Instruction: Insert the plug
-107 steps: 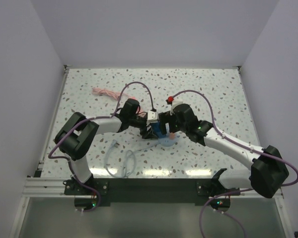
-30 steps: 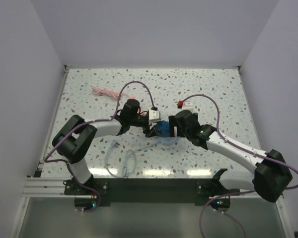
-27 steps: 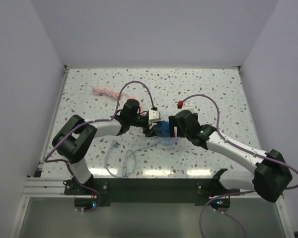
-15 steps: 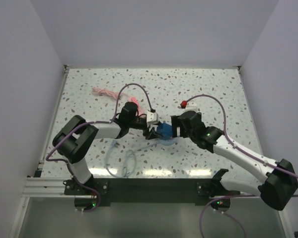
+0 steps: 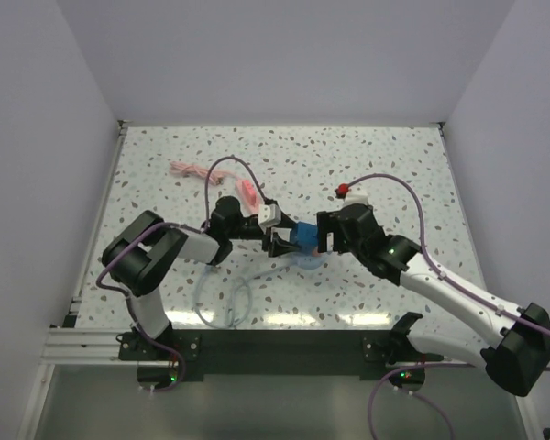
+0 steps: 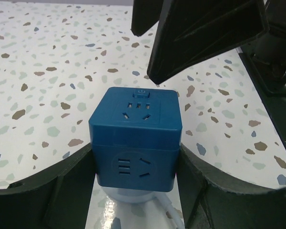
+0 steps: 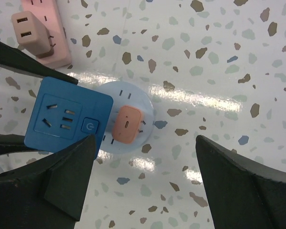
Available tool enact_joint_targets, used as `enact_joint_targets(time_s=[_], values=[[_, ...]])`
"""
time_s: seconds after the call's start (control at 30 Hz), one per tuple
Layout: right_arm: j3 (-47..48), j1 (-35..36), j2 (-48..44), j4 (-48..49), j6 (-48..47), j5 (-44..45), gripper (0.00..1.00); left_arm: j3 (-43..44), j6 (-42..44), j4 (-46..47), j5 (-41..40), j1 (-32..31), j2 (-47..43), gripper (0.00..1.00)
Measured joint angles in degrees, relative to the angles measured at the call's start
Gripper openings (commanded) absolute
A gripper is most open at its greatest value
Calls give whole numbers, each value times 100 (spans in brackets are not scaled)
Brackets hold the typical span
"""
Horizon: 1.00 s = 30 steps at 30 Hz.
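A blue cube socket (image 6: 136, 136) is held above a pale-blue round power strip (image 7: 133, 98). My left gripper (image 6: 136, 164) is shut on the cube's two sides; in the top view the left gripper (image 5: 284, 243) is just left of the cube (image 5: 303, 237). A small orange plug (image 7: 127, 124) sits in the round strip beside the cube (image 7: 66, 119). My right gripper (image 7: 148, 176) is open and empty, hovering above the strip; in the top view the right gripper (image 5: 324, 235) is just right of the cube. Its dark fingers (image 6: 200, 33) show in the left wrist view.
A pink power strip with a beige adapter (image 7: 38, 28) lies just beyond the cube, also in the top view (image 5: 249, 192). A pink cable (image 5: 188, 170) lies at the back left. A white cable loop (image 5: 225, 298) lies near the front.
My right gripper has drawn back to the right, off the cube. The left arm has risen a little, uncovering the pink strip, still holding the cube.
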Motion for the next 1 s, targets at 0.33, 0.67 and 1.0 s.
enact_joint_targets(time_s=[0.33, 0.67, 1.0], values=[[83, -2, 295, 164, -68, -105, 89, -66, -903, 1187, -90, 35, 509, 7], [363, 0, 750, 310, -236, -269, 88, -240, -1475, 1543, -278, 35, 898, 6], [393, 4, 890, 428, -295, -444, 87, -273, -1943, 1974, -348, 59, 1137, 4]])
